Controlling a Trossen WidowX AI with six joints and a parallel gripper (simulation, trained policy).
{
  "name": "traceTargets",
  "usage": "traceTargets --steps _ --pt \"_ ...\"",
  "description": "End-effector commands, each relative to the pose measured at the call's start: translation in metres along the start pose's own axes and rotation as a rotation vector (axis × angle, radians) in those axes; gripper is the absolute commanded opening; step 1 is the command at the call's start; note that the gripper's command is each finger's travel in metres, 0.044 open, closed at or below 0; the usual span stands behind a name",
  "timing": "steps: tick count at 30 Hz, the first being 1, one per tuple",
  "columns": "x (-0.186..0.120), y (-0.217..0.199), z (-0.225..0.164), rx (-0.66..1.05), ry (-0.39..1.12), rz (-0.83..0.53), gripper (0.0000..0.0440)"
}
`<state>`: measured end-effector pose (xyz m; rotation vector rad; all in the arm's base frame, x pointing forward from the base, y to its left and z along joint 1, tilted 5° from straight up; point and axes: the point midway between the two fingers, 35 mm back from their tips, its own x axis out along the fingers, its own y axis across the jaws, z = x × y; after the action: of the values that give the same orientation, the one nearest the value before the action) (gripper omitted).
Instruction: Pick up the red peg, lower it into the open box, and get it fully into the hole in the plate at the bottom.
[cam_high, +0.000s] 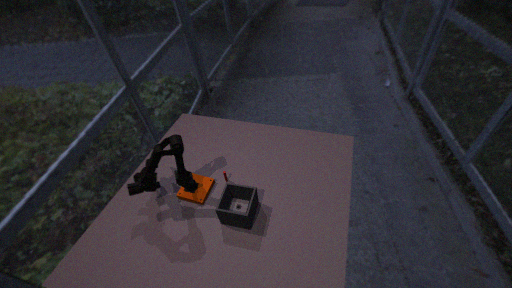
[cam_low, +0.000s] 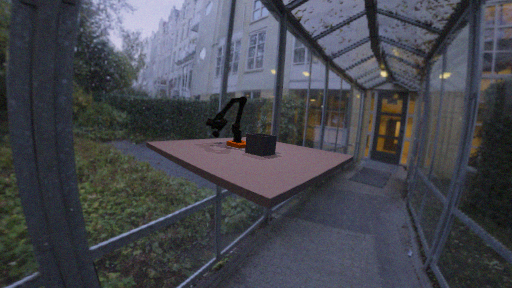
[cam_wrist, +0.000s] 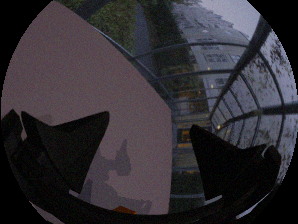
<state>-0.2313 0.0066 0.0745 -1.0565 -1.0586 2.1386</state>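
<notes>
The jaws (cam_high: 134, 188) (cam_low: 210, 122) were spread wide, holding nothing. The peg (cam_high: 225, 176) stood well apart from them, beside the box (cam_high: 254, 207) (cam_low: 260, 145), outside it.

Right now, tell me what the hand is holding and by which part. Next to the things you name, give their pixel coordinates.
Nothing is held: the hand (cam_high: 134, 189) (cam_wrist: 152, 123) is open, and the red peg (cam_high: 225, 176) stands away from it, beside the open box (cam_high: 254, 205) (cam_low: 260, 145).

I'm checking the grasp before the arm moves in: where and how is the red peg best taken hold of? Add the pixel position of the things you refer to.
The red peg (cam_high: 225, 176) looks slim and upright beside the open box (cam_high: 248, 223) (cam_low: 260, 145). I'd grip its upper part, coming from above with the open gripper (cam_wrist: 152, 123), fingers astride it. That should leave its lower end free for the hole and keep the fingers off the box wall.
</notes>
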Motion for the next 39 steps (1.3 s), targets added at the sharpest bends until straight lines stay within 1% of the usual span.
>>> traceTargets --steps 1,3,9,15,21,30,39 --pt "-0.002 0.001 0.004 0.005 -0.011 0.004 0.042" --pt "-0.01 0.006 0.014 0.022 -0.041 0.029 0.044" --pt "-0.049 0.027 0.051 0.102 -0.148 0.178 0.044" --pt "-0.102 0.045 0.084 0.164 -0.249 0.348 0.044" --pt "-0.163 0.055 0.106 0.208 -0.337 0.531 0.044" --pt "-0.261 0.056 0.117 0.245 -0.447 0.825 0.044" --pt "-0.357 0.039 0.103 0.248 -0.517 1.135 0.044"
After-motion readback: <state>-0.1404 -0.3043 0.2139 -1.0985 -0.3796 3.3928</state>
